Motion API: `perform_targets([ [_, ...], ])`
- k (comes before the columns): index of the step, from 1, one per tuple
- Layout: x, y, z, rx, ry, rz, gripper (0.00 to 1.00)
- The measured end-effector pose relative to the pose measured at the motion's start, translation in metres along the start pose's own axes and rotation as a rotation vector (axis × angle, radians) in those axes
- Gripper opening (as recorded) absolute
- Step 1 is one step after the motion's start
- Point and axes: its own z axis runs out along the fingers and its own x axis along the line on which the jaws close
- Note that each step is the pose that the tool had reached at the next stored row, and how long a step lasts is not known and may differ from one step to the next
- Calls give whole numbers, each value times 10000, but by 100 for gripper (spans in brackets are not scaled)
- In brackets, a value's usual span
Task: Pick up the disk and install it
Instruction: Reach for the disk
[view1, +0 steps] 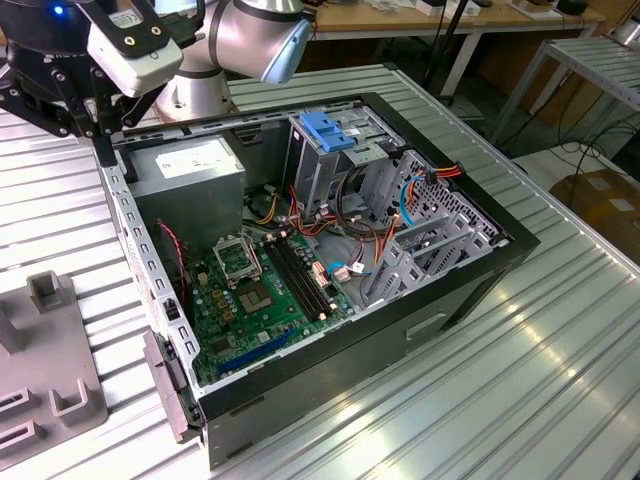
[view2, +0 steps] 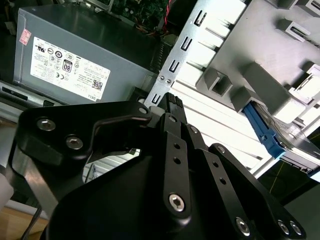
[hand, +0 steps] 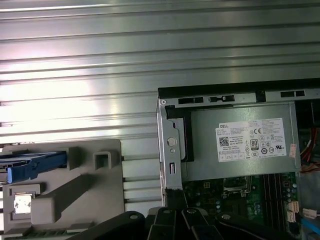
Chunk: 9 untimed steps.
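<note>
Disk (hand: 35, 167) not picked yet: it sits slotted in the grey fixture (view1: 60, 360) on the tabletop (view1: 520, 400), near side at the exterior view's left, just beside the open computer case (view1: 330, 260), with one blue rail showing. Judged rigid, fairly heavy for its size, smooth metal and shock-sensitive (no knocks, no pressure on the labelled face), so the best hold looks like across the blue plastic rails on the long edges. Further back, gripper (view1: 104, 150) hangs over the case's far-left corner by the power supply (view1: 190, 165), pressed together, holding nothing, apart from the disk.
</note>
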Motion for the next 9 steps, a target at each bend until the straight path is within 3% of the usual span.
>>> perform_targets([
  [9,71,-5,-2,0,1,0,10],
])
